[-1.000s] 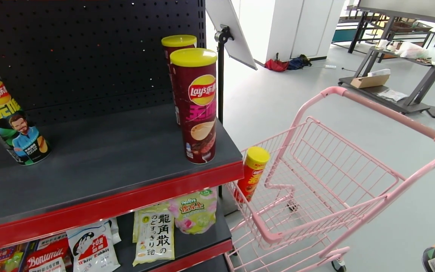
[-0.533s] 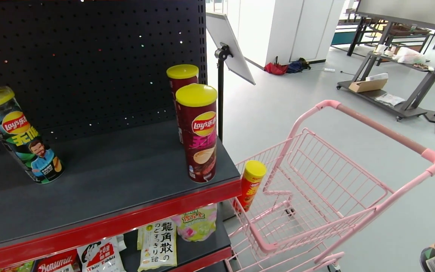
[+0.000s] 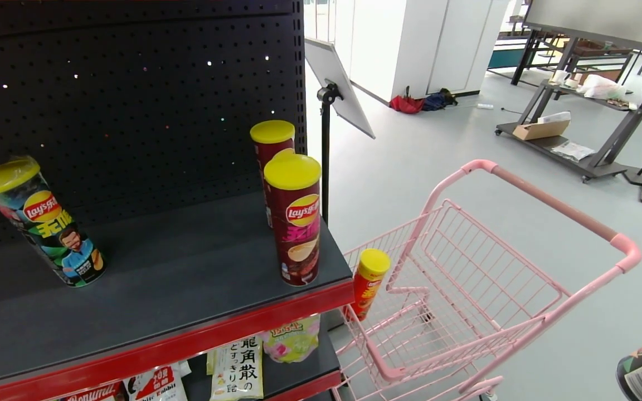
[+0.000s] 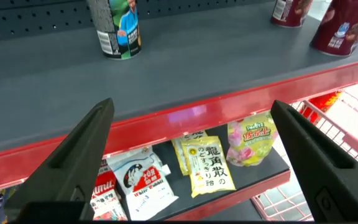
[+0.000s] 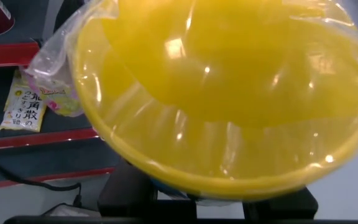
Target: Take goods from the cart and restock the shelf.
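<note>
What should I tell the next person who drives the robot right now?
Left end effector: open and empty, in front of the top shelf.
Right end effector: shut on a yellow-lidded can, low at the robot's right side.
Done: a green can and two maroon cans are on the top shelf.
Left: put the yellow-lidded can on the shelf, then fetch the red can leaning in a corner of the pink cart.
</note>
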{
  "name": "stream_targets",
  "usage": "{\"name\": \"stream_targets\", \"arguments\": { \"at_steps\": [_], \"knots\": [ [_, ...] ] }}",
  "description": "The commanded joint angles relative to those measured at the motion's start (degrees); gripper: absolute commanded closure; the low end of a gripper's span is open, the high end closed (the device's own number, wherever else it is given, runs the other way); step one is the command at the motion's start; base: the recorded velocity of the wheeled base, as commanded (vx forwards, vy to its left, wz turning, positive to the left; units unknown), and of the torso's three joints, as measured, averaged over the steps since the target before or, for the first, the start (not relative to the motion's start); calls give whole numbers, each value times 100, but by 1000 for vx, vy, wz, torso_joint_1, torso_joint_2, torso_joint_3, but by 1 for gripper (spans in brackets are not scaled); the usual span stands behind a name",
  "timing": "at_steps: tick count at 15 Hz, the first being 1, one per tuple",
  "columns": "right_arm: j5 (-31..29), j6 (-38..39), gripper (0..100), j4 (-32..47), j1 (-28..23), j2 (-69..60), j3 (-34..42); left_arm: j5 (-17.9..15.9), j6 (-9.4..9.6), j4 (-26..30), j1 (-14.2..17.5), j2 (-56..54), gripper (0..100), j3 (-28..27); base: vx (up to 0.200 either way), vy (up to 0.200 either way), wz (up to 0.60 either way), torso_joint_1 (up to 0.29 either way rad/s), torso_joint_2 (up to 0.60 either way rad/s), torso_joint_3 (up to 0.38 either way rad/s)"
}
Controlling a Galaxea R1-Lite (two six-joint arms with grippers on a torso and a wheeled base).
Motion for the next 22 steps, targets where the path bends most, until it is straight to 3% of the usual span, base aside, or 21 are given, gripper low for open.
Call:
{"name": "stream_targets", "arguments": {
  "at_steps": [1, 9, 19, 22],
  "knots": [
    [1, -8, 100, -23, 2, 87, 1, -1, 2, -4, 2, 7, 0, 0, 0, 0, 0, 154, -359, -203],
    [1, -8, 100, -49, -7, 78, 71, -1, 2, -4, 2, 7, 0, 0, 0, 0, 525, 19, -32, -17],
    [-43, 89, 100, -49, -95, -1565, 1100, -1, 20, -4, 2, 7, 0, 0, 0, 0, 0, 0, 0, 0],
    [-43, 89, 100, -41, -95, -1794, 1232, -1, 29, -4, 2, 7, 0, 0, 0, 200, 0, -2, 1, -1]
  ]
}}
